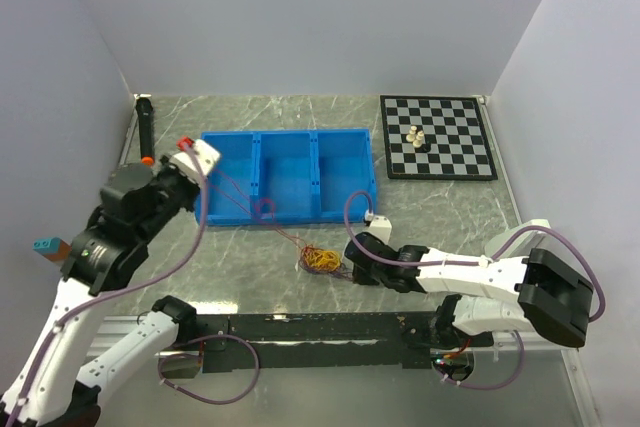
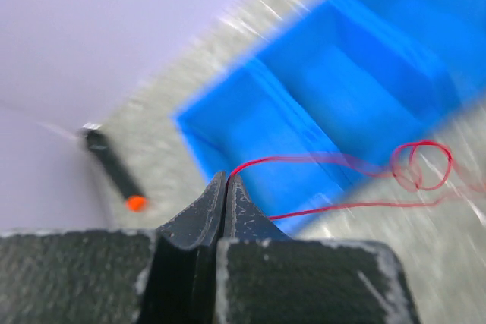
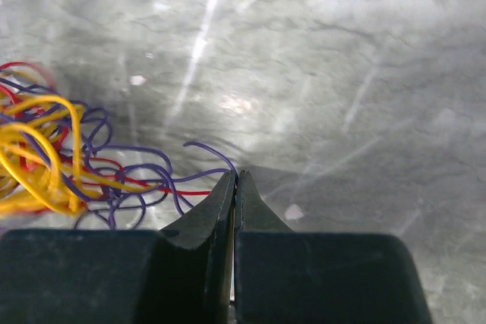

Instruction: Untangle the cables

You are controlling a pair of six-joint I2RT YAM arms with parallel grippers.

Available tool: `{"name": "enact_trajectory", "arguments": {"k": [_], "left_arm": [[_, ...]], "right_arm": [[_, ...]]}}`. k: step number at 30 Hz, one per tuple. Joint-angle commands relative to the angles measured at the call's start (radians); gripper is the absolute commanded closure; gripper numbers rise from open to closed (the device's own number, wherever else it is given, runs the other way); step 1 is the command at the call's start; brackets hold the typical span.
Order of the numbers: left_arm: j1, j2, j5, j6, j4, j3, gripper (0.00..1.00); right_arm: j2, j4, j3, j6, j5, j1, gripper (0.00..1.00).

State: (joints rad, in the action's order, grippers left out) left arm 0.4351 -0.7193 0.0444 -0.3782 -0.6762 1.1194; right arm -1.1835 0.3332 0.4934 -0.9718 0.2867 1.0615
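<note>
Overhead view of a grey-green marbled worktop (image 1: pixel 440 217) with two white robot arms reaching in from the near edge. At far left lies one black marker pen with an orange tip (image 1: pixel 145 127). Beside it, the left arm's fingers (image 2: pixel 225 186) sit over the left end of one blue plastic tray with three compartments (image 1: pixel 285 134).

The left wrist view, which is blurred, shows what the overhead view cannot. These fingers are pressed together and pinch one thin red strand (image 2: pixel 334 207) at their tips. The strand runs off to the right past the tray's corner and curls into a single loop.

Only the overhead view shows where it leads: to a small tangle of thin curly cables in red, purple and yellow (image 1: pixel 320 259). The tangle lies on the worktop just in front of the tray, well apart from the left fingers.

The right arm's fingers (image 3: pixel 235 186) are just right of the tangle. The right wrist view shows them pressed together. A red strand and several purple ones run up to the tips (whether any is caught cannot be told).

At far right sits one black-and-white chessboard (image 1: pixel 460 152) carrying a small cluster of chess pieces (image 1: pixel 417 136), too small to count.
</note>
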Motion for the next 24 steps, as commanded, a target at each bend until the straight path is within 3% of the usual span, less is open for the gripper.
{"name": "enact_trajectory", "arguments": {"k": [1, 12, 18, 24], "left_arm": [[-0.009, 0.029, 0.234, 0.044, 0.167, 0.08, 0.99], [-0.01, -0.022, 0.593, -0.016, 0.438, 0.281, 0.99], [-0.009, -0.066, 0.643, -0.064, 0.518, 0.434, 0.99], [-0.009, -0.077, 0.66, -0.117, 0.578, 0.485, 0.99]], "right_arm": [[-0.011, 0.09, 0.007, -0.048, 0.048, 0.011, 1.0], [-0.034, 0.116, -0.03, -0.111, 0.066, 0.023, 1.0], [-0.067, 0.118, -0.03, -0.126, 0.071, 0.034, 1.0], [-0.093, 0.135, -0.032, -0.162, 0.086, 0.051, 1.0]]}}
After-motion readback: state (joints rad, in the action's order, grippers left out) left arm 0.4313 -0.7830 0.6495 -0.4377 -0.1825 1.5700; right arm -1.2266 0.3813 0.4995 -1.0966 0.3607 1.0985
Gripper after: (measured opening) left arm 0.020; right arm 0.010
